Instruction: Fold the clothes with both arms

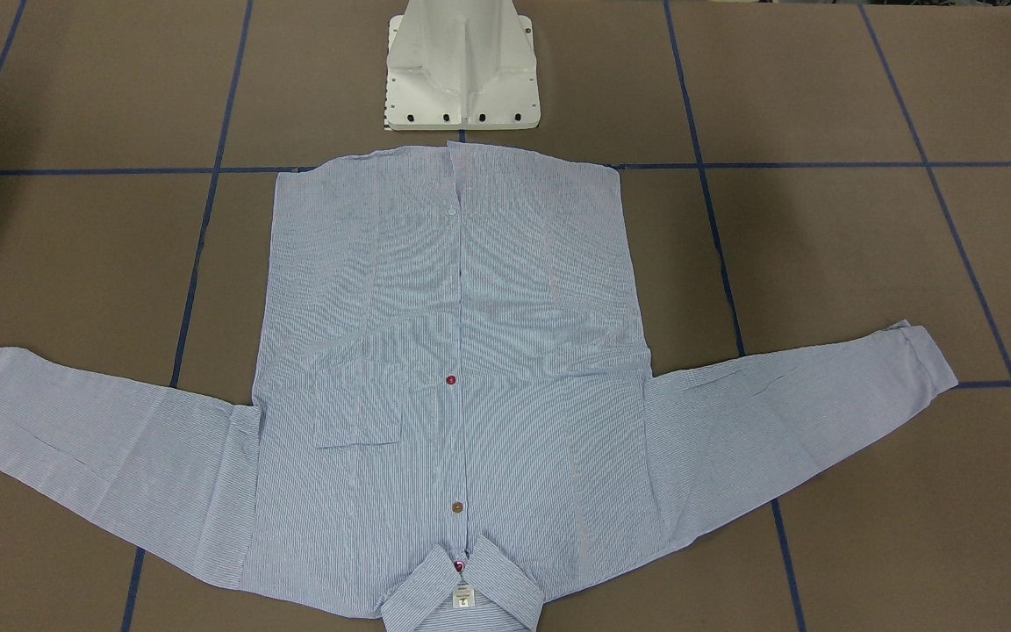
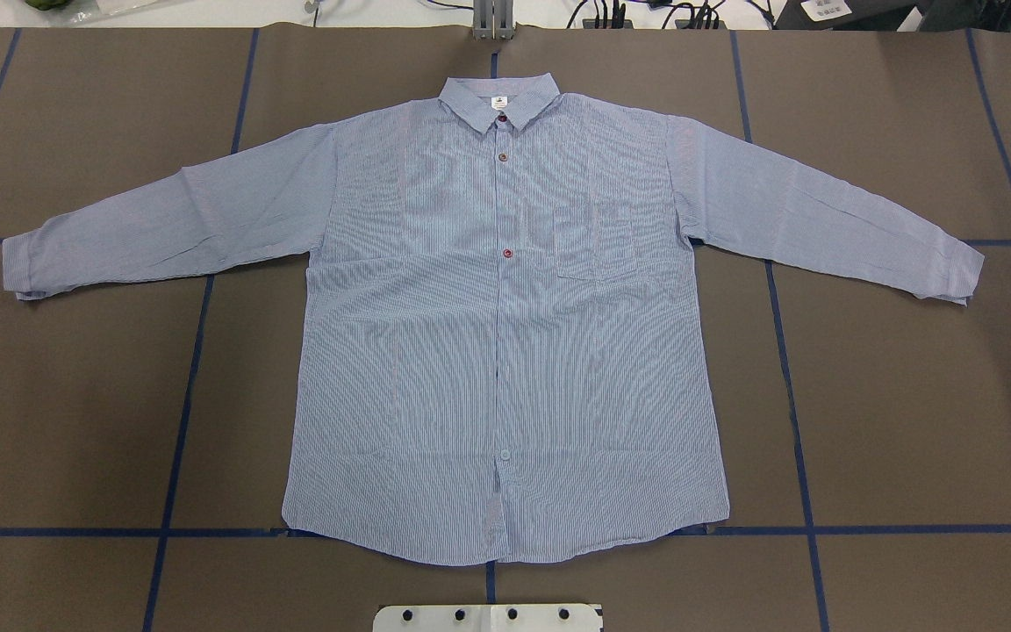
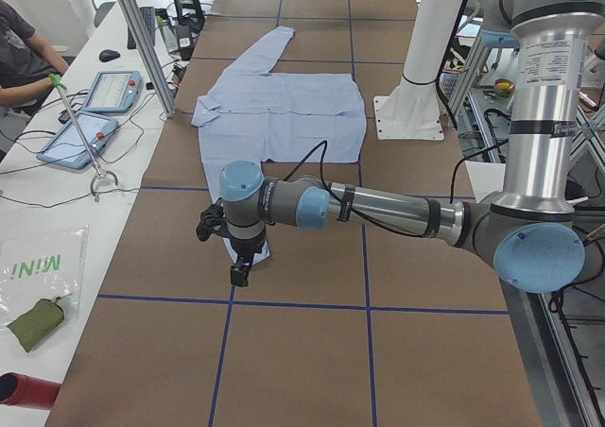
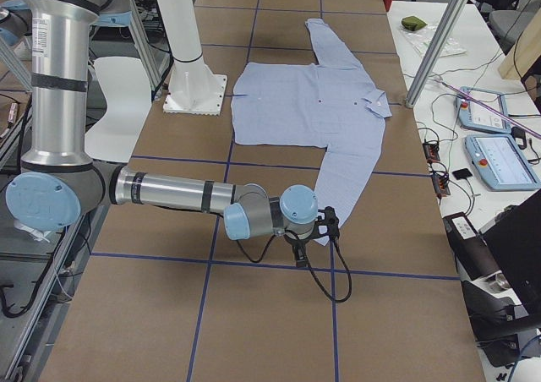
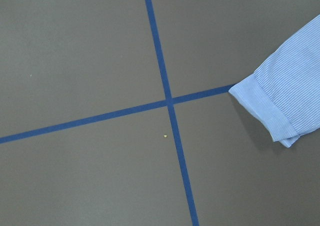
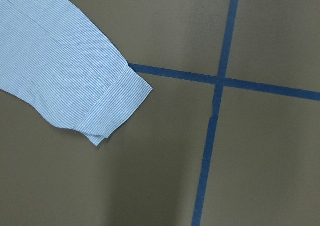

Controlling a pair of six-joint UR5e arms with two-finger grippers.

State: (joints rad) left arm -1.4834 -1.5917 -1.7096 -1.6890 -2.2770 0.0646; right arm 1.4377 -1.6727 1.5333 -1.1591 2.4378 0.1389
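- Task object: a light blue, finely white-striped long-sleeved button-up shirt (image 2: 505, 333) lies flat and face up at the middle of the brown, blue-taped counter (image 2: 75, 395). Its collar points to the far edge, its hem to the robot's edge, and one sleeve reaches toward each end.
- Left arm: the black two-finger left gripper (image 3: 238, 276) hangs well above the counter's left end, near the left sleeve cuff (image 5: 267, 111). The side view does not let me tell whether its fingers are apart or together.
- Right arm: the black two-finger right gripper (image 4: 300, 258) hangs likewise near the right end, by the right sleeve cuff (image 6: 117, 106). Again I cannot tell the state of its fingers, and neither wrist view shows them.
- Step in hand, as I judge it: taking both cuffs for the first fold, with none made so far.
- How to do it well: I would centre each cuff, which now sits off-centre in its wrist view, before descending. I would pinch only the doubled cuff band and lift both sides evenly. Each sleeve should then go across the body without dragging the torso off its square lie.
- Containers: the only one I see on the shirt is the chest pocket (image 2: 598, 241). It lies flat, and what it holds, if anything, is not visible.
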